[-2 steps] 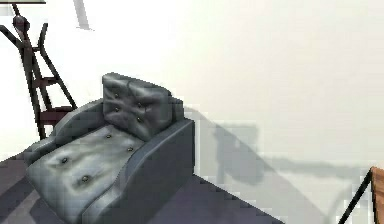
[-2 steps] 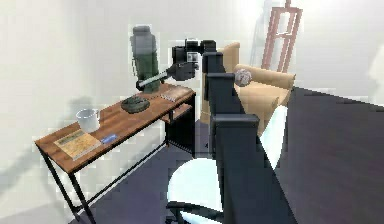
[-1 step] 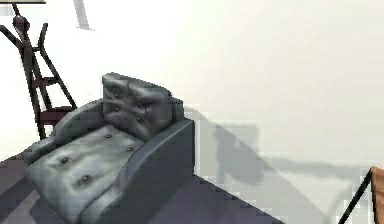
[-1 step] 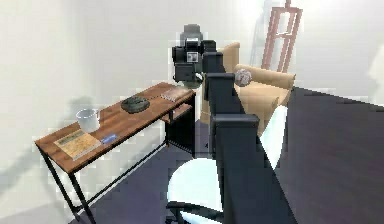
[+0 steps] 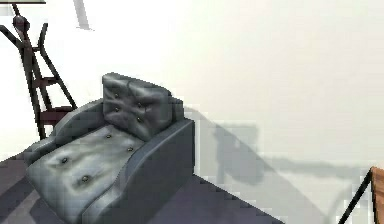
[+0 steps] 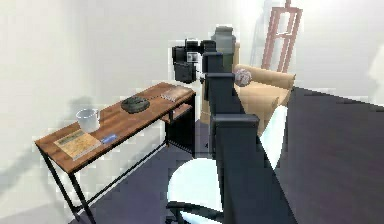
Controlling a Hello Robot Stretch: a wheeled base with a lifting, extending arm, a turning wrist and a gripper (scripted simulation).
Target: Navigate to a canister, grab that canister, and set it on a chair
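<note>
Up at the far end of the dark arm (image 6: 236,150), the gripper (image 6: 183,61) shows just left of a grey canister (image 6: 223,40). I cannot tell if its fingers are apart or together, or if it holds anything. Ahead, a big dark armchair (image 5: 100,150) stands by the white wall (image 5: 280,60). A wooden desk (image 6: 120,122) is beside the arm.

Count, both views:
- grey armchair (image 5: 100,150) ×1
- dark ladder-like stand (image 5: 45,85) ×1
- worktop (image 6: 112,120) ×1, carrying:
  - pale cup (image 6: 88,118) ×1
  - dark round object (image 6: 135,104) ×1
  - flat items (image 6: 78,143) ×3
- white chair (image 6: 200,185) ×1
- tan armchair (image 6: 262,95) ×1
- easel (image 6: 285,35) ×1
</note>
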